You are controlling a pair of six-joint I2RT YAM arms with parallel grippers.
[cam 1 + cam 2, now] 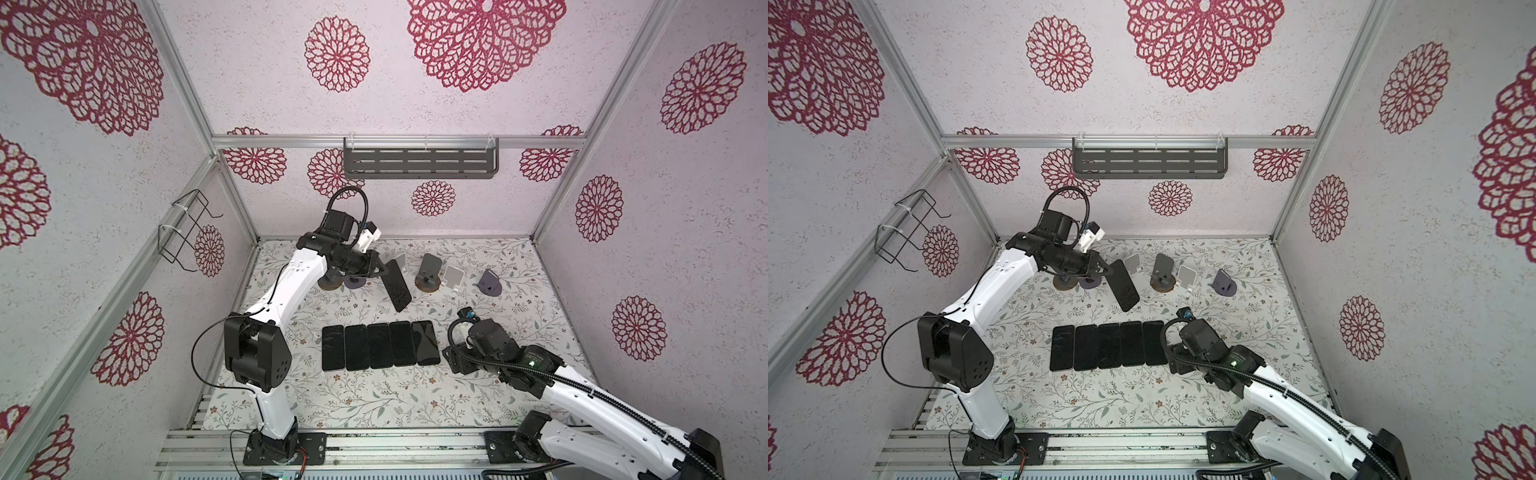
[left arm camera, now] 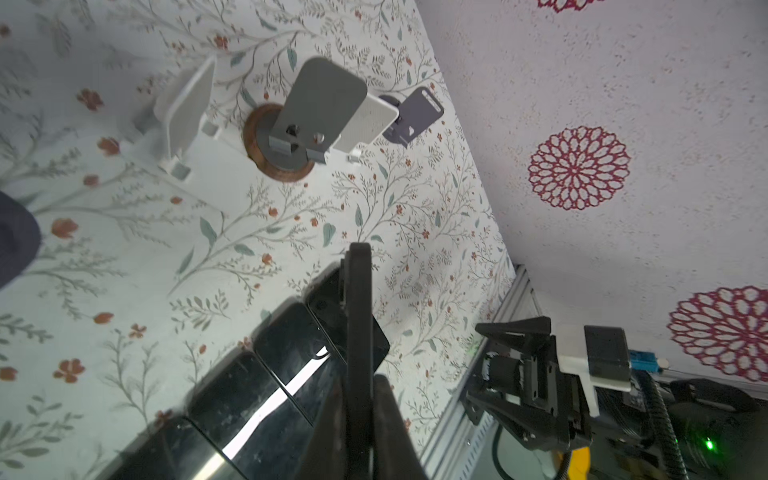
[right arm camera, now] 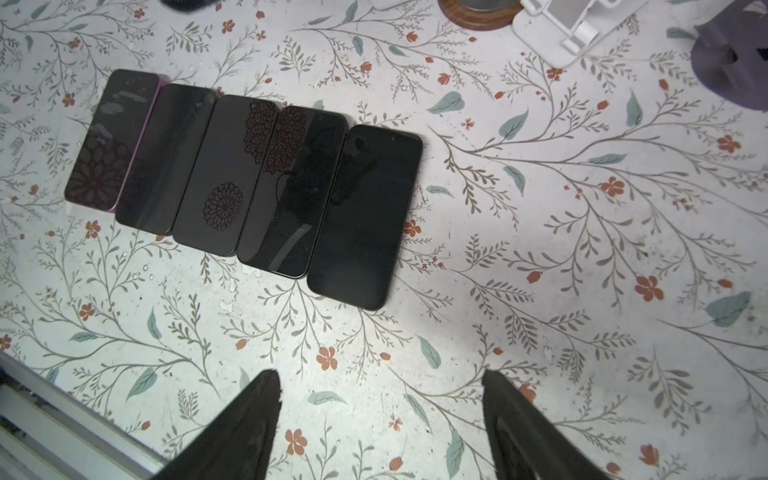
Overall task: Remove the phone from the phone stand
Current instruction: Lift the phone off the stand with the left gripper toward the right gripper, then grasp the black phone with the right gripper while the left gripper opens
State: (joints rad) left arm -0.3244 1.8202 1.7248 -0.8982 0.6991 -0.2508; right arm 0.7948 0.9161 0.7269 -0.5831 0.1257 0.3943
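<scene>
The left end effector (image 1: 382, 268) is found clenched on the upper end of a dark phone (image 1: 398, 286), which is held tilted in the air above the bench (image 1: 374, 399), clear of the stands. In the left wrist view the phone (image 2: 359, 316) is seen edge-on between the fingers (image 2: 392, 432). Along the far side of the bench a white stand (image 1: 400, 259) just behind the phone, a grey stand (image 1: 430, 266) on a round wooden base, a second white stand (image 1: 452, 275) and a purple stand (image 1: 490, 282) are noted. Five dark phones (image 1: 380, 345) are laid flat, side by side and touching, nearer the front. The right end effector (image 3: 380, 399) is recorded as released and empty, its jaws wide apart, low over the bench near the right end of that row.
</scene>
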